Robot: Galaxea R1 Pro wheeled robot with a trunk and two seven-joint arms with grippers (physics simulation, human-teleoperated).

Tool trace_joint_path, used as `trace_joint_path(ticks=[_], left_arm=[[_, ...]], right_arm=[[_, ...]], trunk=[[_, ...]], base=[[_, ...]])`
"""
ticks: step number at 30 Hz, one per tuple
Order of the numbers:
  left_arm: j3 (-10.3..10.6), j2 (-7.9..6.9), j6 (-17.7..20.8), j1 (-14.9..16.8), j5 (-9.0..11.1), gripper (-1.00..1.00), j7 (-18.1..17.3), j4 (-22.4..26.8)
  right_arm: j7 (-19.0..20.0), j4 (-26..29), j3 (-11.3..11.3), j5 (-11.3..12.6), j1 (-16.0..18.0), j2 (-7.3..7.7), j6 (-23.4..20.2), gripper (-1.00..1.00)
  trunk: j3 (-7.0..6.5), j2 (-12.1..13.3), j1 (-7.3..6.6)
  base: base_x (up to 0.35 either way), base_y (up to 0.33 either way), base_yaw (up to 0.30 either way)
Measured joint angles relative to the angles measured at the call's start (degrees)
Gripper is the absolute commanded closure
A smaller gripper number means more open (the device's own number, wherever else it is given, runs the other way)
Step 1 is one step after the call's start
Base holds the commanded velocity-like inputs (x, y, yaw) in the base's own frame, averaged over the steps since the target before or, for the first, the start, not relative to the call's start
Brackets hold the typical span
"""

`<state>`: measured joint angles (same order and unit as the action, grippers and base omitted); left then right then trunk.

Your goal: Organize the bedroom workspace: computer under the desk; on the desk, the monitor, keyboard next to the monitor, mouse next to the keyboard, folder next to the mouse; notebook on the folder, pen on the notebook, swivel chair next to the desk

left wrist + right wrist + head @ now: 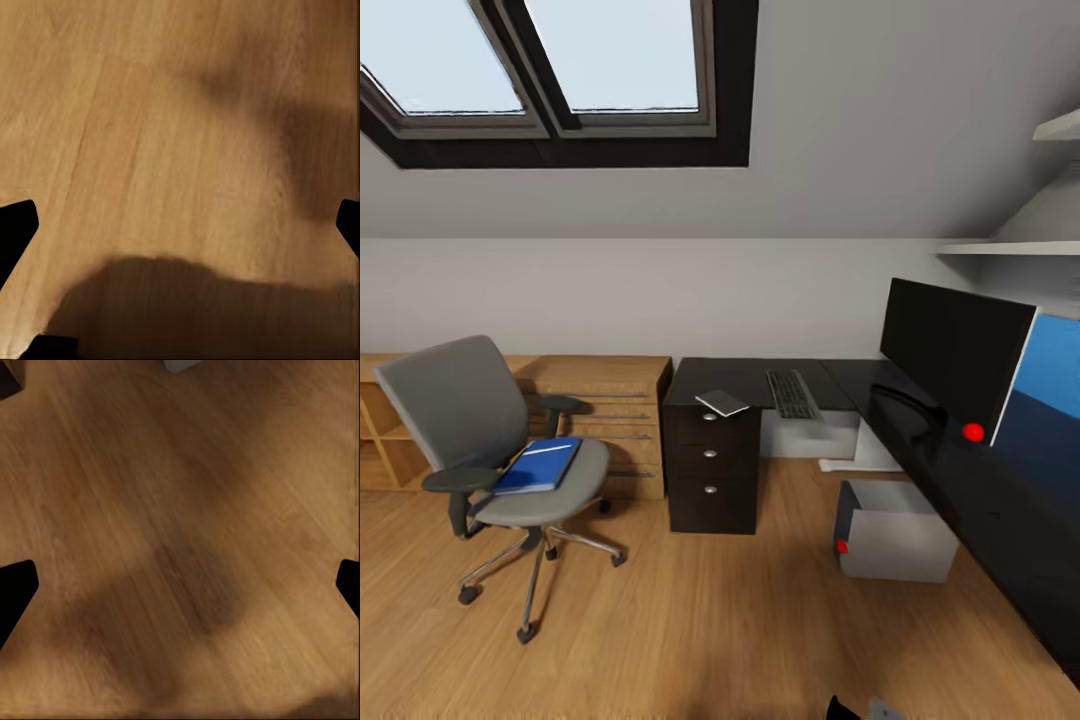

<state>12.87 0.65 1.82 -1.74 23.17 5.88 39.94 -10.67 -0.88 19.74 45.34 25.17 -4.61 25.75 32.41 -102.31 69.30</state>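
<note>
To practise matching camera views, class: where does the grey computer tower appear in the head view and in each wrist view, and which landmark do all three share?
Head view: the computer stands on the floor against the desk, lower right of centre.
Right wrist view: a pale grey corner at the frame's edge may be it; too little to tell.
Left wrist view: planks and shadow.
Shared landmark: the wood floor.

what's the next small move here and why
Probably roll toward the chair and reach for the folder. It lies on the seat, while the notebook and keyboard are already on the desk. Both end effectors, left and right, are open over bare floor.
</note>
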Motion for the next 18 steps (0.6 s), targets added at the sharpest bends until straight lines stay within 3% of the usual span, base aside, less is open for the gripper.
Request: trace_joint_path(ticks=[8, 18], left_arm=[[0.02, 0.01, 0.01, 0.0, 0.0, -1.0, 0.0, -0.05], [0.01, 0.01, 0.01, 0.0, 0.0, -1.0, 0.0, -0.06]], right_arm=[[-0.01, 0.01, 0.0, -0.03, 0.0, -0.01, 0.01, -1.0], [-0.02, -0.03, 0.0, -0.03, 0.0, 0.0, -0.02, -1.0]], trunk=[[0.0, 0.0, -0.01], [0.0, 0.0, -0.02]], base=[[-0.16, -0.291, 0.0], [-0.058, -0.334, 0.0]])
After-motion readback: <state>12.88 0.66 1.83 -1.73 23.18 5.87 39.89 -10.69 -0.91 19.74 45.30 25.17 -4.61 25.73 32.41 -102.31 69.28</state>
